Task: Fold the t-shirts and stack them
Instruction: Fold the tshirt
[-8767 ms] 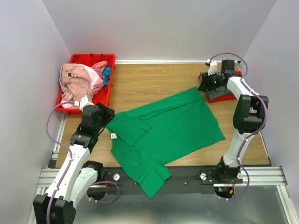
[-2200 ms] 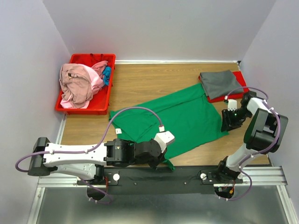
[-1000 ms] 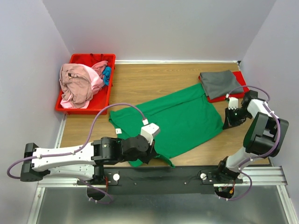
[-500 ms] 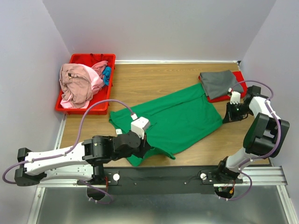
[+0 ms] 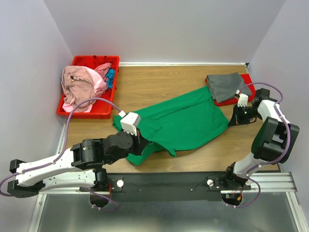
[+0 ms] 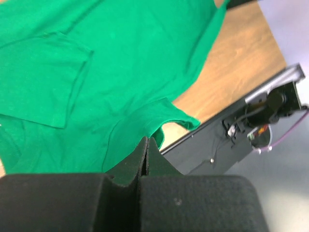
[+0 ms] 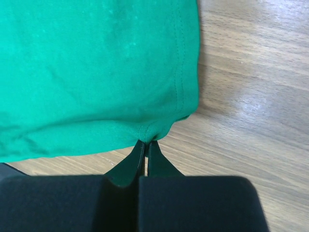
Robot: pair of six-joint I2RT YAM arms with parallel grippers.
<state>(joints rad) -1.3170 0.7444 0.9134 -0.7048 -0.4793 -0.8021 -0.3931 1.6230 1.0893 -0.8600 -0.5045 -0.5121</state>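
The red bin (image 5: 96,59) at 10 o'clock holds pink cloth (image 5: 79,84), one garment or two cannot be told, and one blue t-shirt (image 5: 110,76). The left end effector (image 5: 139,143), jaws clamped on a fold of the green t-shirt (image 5: 188,118), has drawn the near sleeve from the 6 o'clock edge toward 8 o'clock. No cloth now overhangs the tabletop (image 5: 159,84), so the first fold is judged under way. The right end effector (image 5: 235,119) remains pinched on the hem corner at 3 o'clock. One dark grey t-shirt (image 5: 224,86) lies on a red one at 2 o'clock. Count: one green, one grey, one red, one blue, plus the pink cloth.
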